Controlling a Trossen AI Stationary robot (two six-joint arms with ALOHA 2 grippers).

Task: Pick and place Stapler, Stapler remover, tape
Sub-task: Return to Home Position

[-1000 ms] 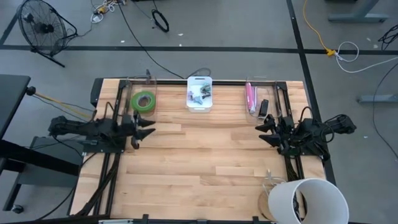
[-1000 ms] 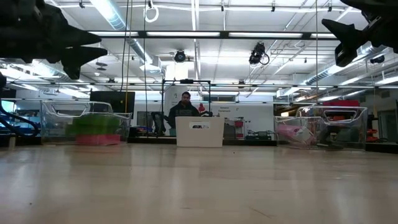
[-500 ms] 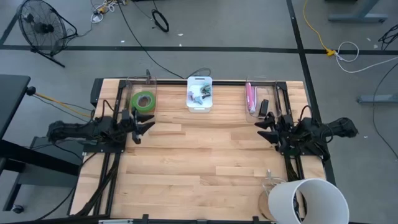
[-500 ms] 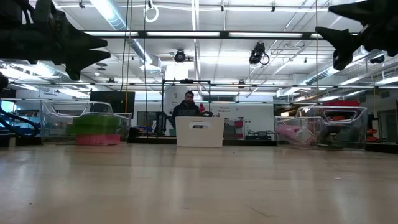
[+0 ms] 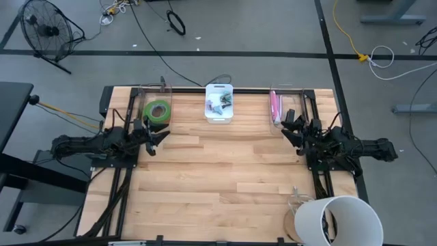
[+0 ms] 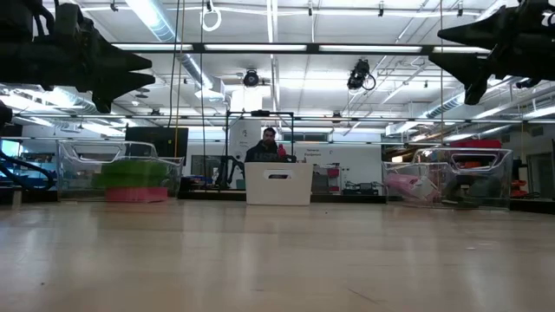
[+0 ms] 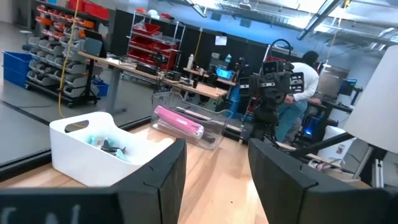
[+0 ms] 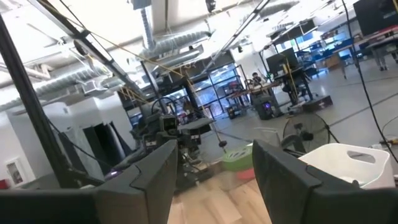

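"High view: how are the two arms held?"

"Each is stretched out sideways across its own edge of the table (image 5: pixel 218 178), raised clear of the wood. The left gripper (image 5: pixel 160 141) is pointed inward just beside the left clear bin (image 5: pixel 142 102). The right gripper (image 5: pixel 287 127) is pointed inward next to the right clear bin (image 5: pixel 281 89)."

"Is anything gripped?"

"Nothing. In both wrist views the dark fingers (image 7: pixel 163 168) are seen spread apart and empty."

"And the tape?"

"A green roll (image 5: pixel 157 111) is seen lying flat inside the left clear bin. In the low view a pink roll (image 6: pixel 134 194) is made out beneath the green. A pink stapler (image 5: pixel 275 106) is held in the right clear bin."
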